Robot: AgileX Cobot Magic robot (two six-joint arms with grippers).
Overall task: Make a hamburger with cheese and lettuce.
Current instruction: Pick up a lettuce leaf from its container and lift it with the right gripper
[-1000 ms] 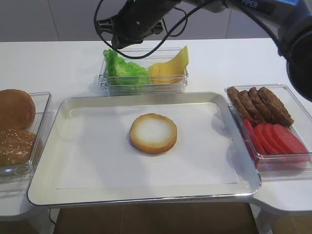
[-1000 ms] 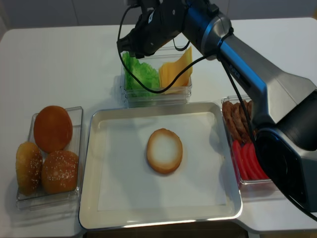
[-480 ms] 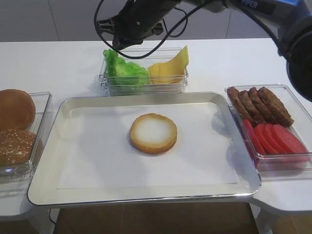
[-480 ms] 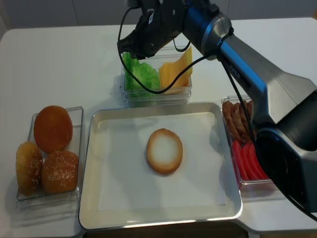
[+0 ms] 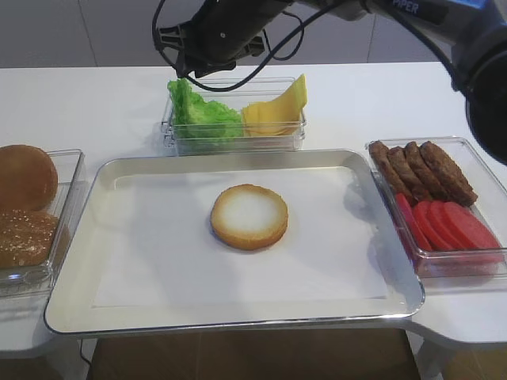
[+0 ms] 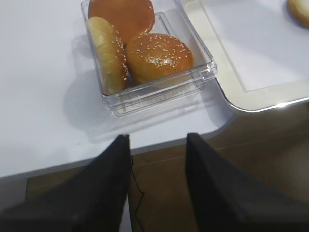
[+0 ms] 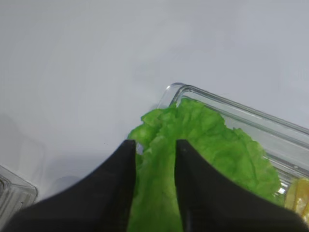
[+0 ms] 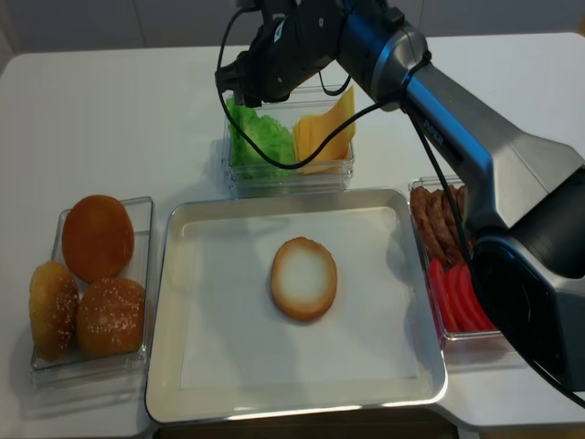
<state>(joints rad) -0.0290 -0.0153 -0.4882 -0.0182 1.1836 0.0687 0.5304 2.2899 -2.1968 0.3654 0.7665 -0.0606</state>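
A white surface carries everything. Nearest the front edge sits a silver tray lined with white paper, and on its middle lies the hamburger, a flat bun half with its pale cut face up. Left of the tray, a clear box holds the domed bun tops; the left wrist view looks down on this box, and the left end effector hangs past the front edge of the surface with its dark fingers parted and nothing between them. Right of the tray, another clear box holds brown patties and red tomato slices. Farther back, just behind the tray, a clear container holds the lettuce in its left part and the cheese in its right, the yellow slices leaning with a corner pointing up. Over the lettuce end hangs the right end effector, reaching across from the right. In the right wrist view its two dark fingers stand on either side of a fold of the green leaf, with a narrow gap; whether they are pinching it or have let go cannot be told
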